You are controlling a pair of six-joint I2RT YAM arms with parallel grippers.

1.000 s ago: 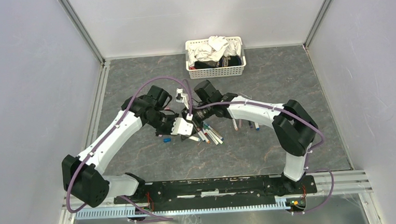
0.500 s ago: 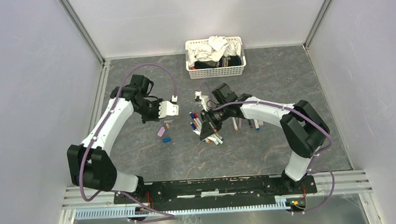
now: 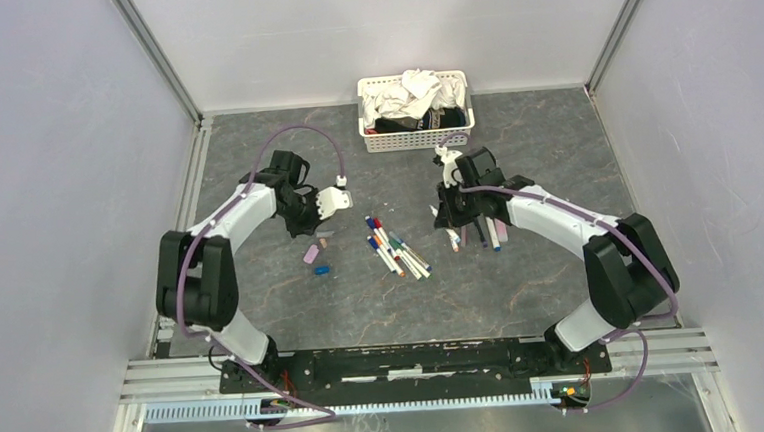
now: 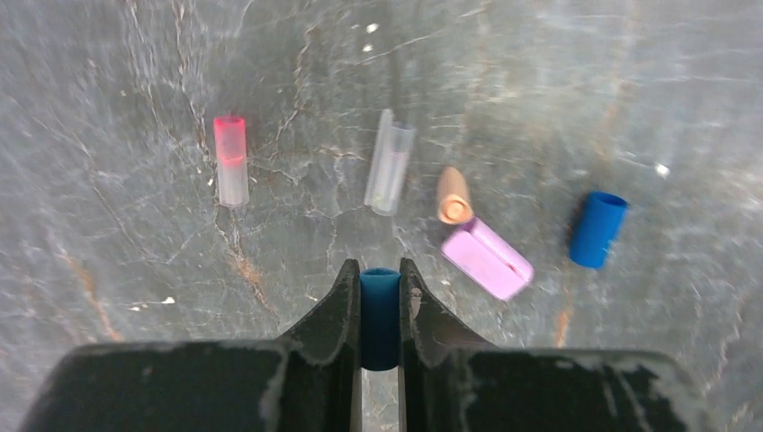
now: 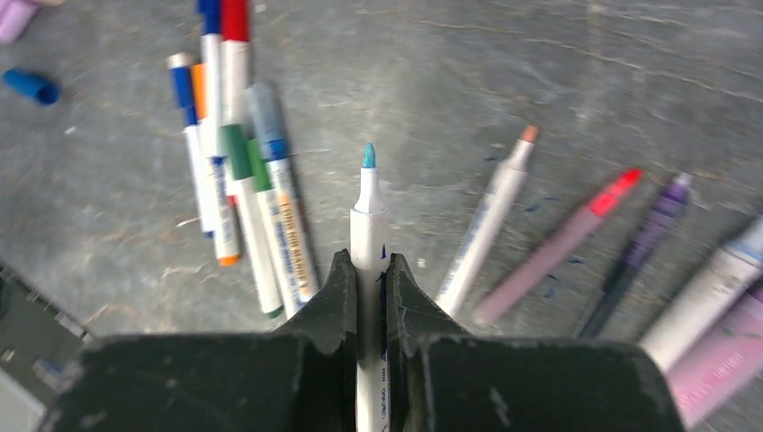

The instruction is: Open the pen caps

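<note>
- While my left hand point(image 4: 380, 272) is clamped tight on a blue cap point(image 4: 380, 315), loose caps point(image 4: 486, 261) lie on the tabletop point(image 3: 554, 145) just ahead, toward its left edge.
- My right hand point(image 5: 370, 263) pinches a white uncapped pen point(image 5: 369, 220), nearer the right edge.
- Capped pens point(image 3: 396, 252) lie mid-tabletop.

Light is bright, even and diffuse from above, with soft shadows only. Top view sharp. Left wrist: small glare specks on table point(image 4: 126, 261) ahead of the jaws; cap point(image 4: 380, 310) between them sharp, fingers point(image 4: 335, 333) dark and soft. Right wrist: pens point(image 5: 270, 216) either side of the jaws smeared, worse toward edges; held pen point(image 5: 369, 225) clearer.
</note>
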